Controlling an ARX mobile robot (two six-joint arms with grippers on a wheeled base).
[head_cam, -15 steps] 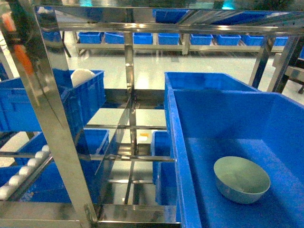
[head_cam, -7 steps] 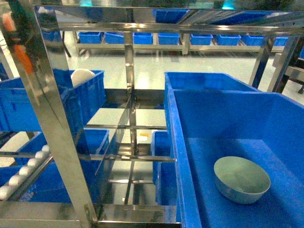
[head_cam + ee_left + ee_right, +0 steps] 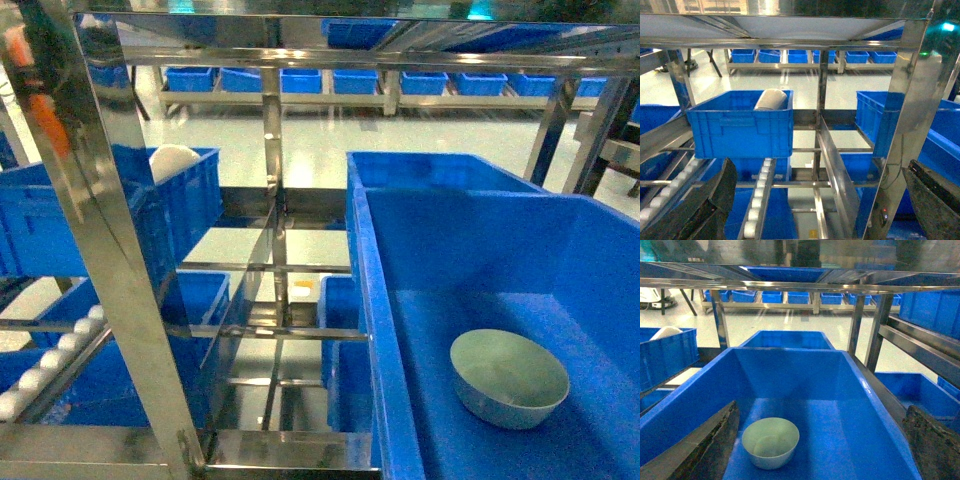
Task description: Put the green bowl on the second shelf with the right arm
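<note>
While nothing has moved, the green bowl [image 3: 770,442] sits upright before the right end effector's [image 3: 820,450] spread-apart fingers.

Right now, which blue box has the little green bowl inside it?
The big deep blue crate on the right, closest to the camera. The green bowl sits upright on its floor; the left crate holds a white rounded thing instead.

The rack frame [image 3: 110,250] was polished stainless steel, shiny enough to mirror the blue around it. The big crate [image 3: 480,240] looked like smooth moulded plastic with a dull sheen, same as the smaller crate [image 3: 740,125] on the left. The green bowl [image 3: 509,378] was smooth and slightly glossy. White rollers [image 3: 759,197] looked like plain plastic. The gripper fingers [image 3: 935,450] seemed rough, matt black.
</note>
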